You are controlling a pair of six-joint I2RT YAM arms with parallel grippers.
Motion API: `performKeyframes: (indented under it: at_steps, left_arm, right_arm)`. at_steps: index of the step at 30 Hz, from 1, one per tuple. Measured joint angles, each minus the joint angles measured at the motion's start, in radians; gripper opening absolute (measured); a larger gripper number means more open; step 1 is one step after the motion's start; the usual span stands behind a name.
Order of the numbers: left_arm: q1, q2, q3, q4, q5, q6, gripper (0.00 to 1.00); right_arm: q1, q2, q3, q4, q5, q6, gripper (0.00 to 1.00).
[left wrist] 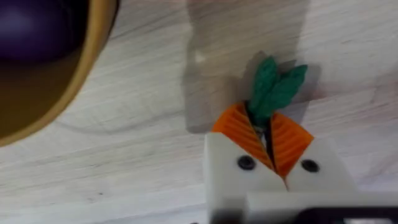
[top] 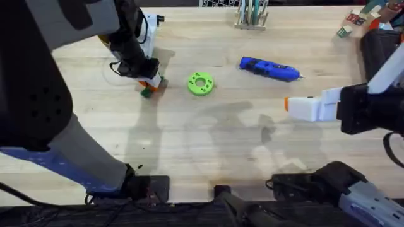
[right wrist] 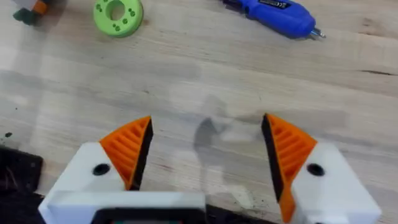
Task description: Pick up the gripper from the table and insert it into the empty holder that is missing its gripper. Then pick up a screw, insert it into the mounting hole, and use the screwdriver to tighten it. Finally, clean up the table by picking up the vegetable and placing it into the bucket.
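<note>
Left arm: large, dark, rising from the lower left of the overhead view and reaching to the far left of the wooden table (top: pixel 208 139).

Left gripper (left wrist: pixel 268 140): white fingers with orange ribbed pads (left wrist: pixel 236 127), down at the tabletop. Jaws nearly pressed together, pinching the green toy vegetable (left wrist: pixel 273 90); its leaf-like end sticks out past the pad tips. In the overhead view the vegetable (top: pixel 146 92) shows as a small green bit under the gripper, on the table.

Tan-rimmed round object (left wrist: pixel 93 50): near the left gripper in its wrist view, dark inside; too blurred to name with certainty.

Lime-green ring-shaped disc (top: pixel 201 83): flat on the table, just right of the left gripper and apart from it.

Blue electric screwdriver (top: pixel 269 69): lying on its side to the right of the disc, well apart from it, thin metal tip pointing right. Untouched by either gripper.

Rack (top: pixel 252 16): far edge of the table, beyond the screwdriver, holding upright items.

Right gripper (right wrist: pixel 205 155): at the right side, above bare wood, nearer the bases than the screwdriver. Jaws spread wide, holding nothing; both orange pads (right wrist: pixel 130 146) in place.

Small coloured blocks (top: pixel 353 22): far right corner.
</note>
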Motion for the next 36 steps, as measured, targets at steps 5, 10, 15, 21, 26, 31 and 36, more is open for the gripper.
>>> performKeyframes:
  at_steps: [5, 10, 15, 21, 26, 31, 36]
  left_arm:
    - [0.0, -0.002, 0.038, -0.035, 0.024, -0.024, 0.022]
    - [0.0, -0.046, 0.177, -0.1, 0.037, -0.039, 0.022]
    - [0.0, -0.126, 0.371, -0.129, 0.032, -0.043, 0.021]
    - [0.014, -0.168, 0.542, -0.082, -0.046, -0.042, 0.021]
    - [0.068, -0.156, 0.55, -0.04, -0.076, -0.033, 0.021]
    - [0.119, -0.085, 0.55, -0.001, -0.056, -0.03, 0.021]
    - [0.131, 0.011, 0.55, 0.04, -0.033, -0.029, 0.021]
  right_arm:
    - [0.0, 0.0, 0.0, 0.0, 0.0, 0.0, 0.992]
    - [0.0, 0.0, 0.0, 0.0, 0.0, 0.0, 0.992]
    - [0.0, 0.0, 0.0, 0.0, 0.0, 0.0, 0.991]
    - [0.0, 0.0, 0.0, 0.0, 0.0, 0.0, 0.991]
    - [0.0, 0.0, 0.0, 0.0, 0.0, 0.0, 0.992]
    - [0.0, 0.0, 0.0, 0.0, 0.0, 0.0, 0.991]
    - [0.0, 0.0, 0.0, 0.003, 0.0, 0.0, 0.991]
